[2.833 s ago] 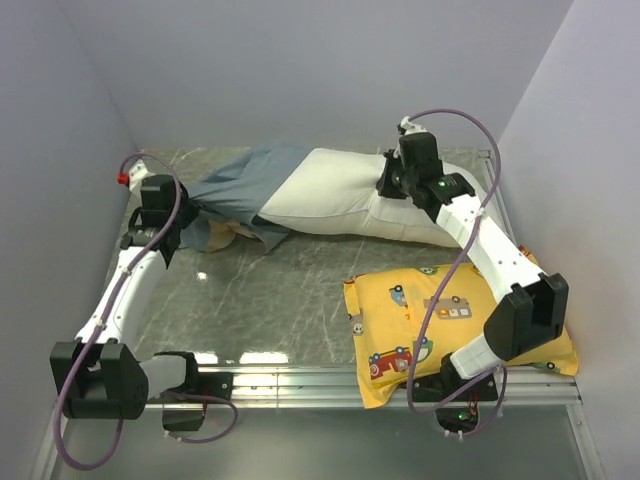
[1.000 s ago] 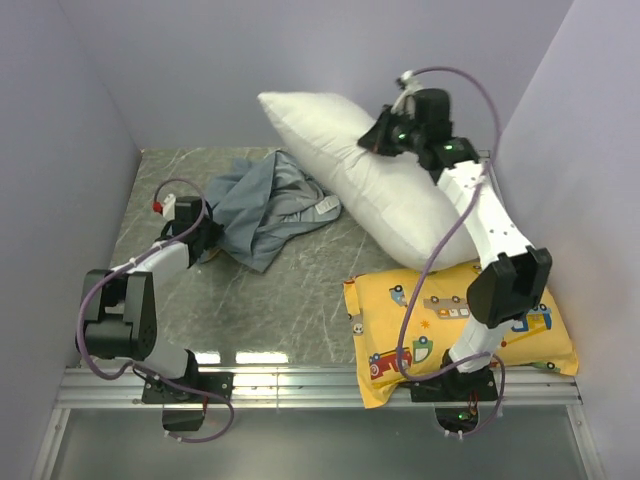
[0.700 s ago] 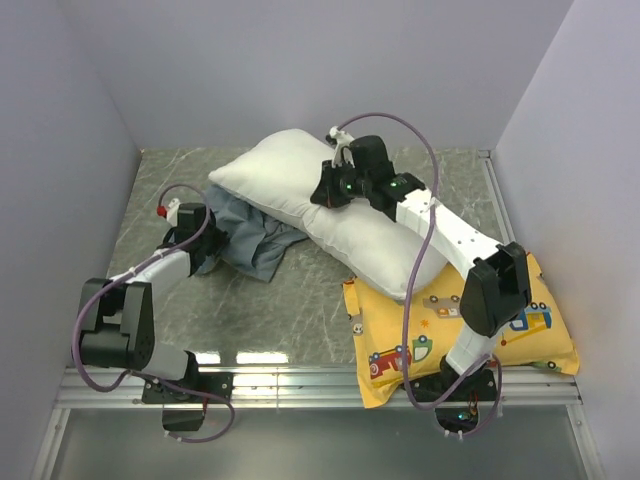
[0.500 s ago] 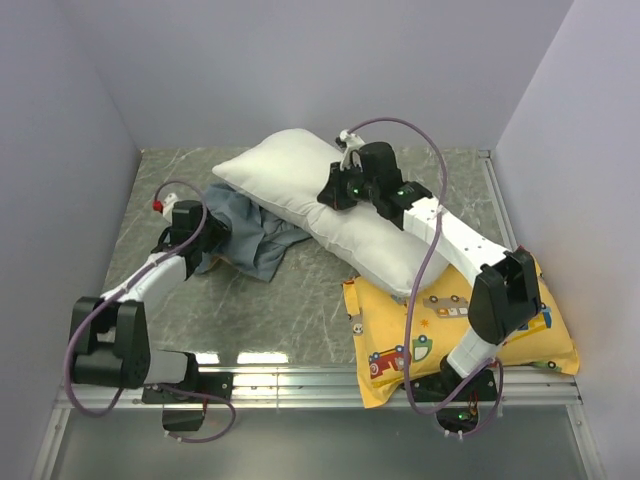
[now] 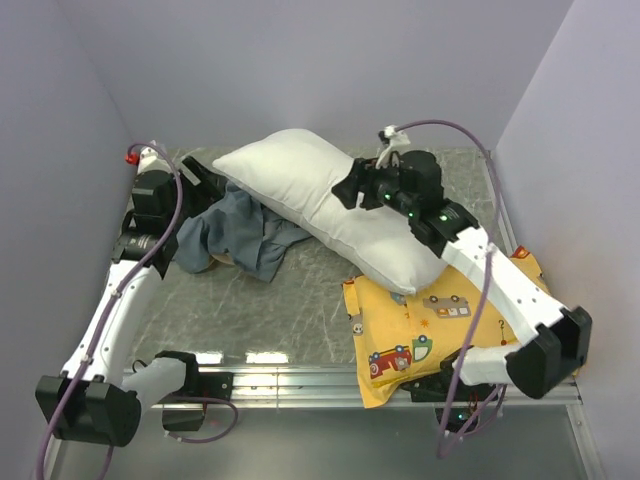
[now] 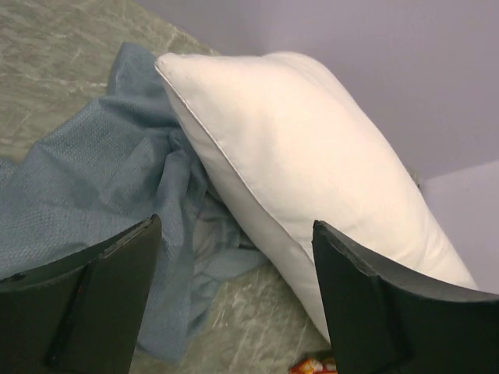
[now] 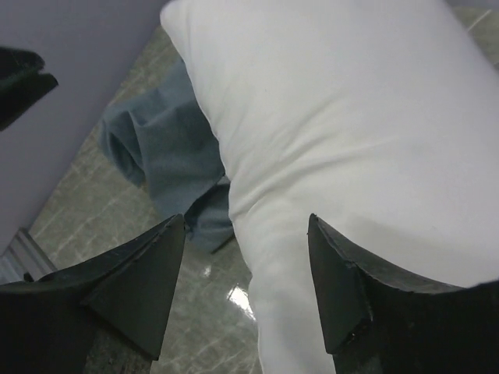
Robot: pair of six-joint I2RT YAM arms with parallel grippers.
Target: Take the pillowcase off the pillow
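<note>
The bare white pillow (image 5: 340, 215) lies slanted across the table. Its near end rests on the yellow pillow and its far edge overlaps the pillowcase (image 5: 240, 230), a crumpled blue-grey heap to its left. My left gripper (image 5: 198, 172) hovers at the back left, above the heap, open and empty. In the left wrist view the left gripper (image 6: 236, 226) frames the pillowcase (image 6: 93, 179) and the pillow (image 6: 312, 156) without touching them. My right gripper (image 5: 350, 190) is open just above the pillow's middle. The right wrist view shows the right gripper (image 7: 245, 220) over the pillow (image 7: 343, 117), with the pillowcase (image 7: 164, 148) beside it.
A yellow pillow (image 5: 450, 320) printed with cartoon vehicles lies at the front right, under the right arm. Purple-grey walls close in the table on the left, back and right. A metal rail (image 5: 300, 380) runs along the near edge.
Both grippers have opened. The right one set the pillow down and let go. The left one released the pillowcase and rose toward the back left.
</note>
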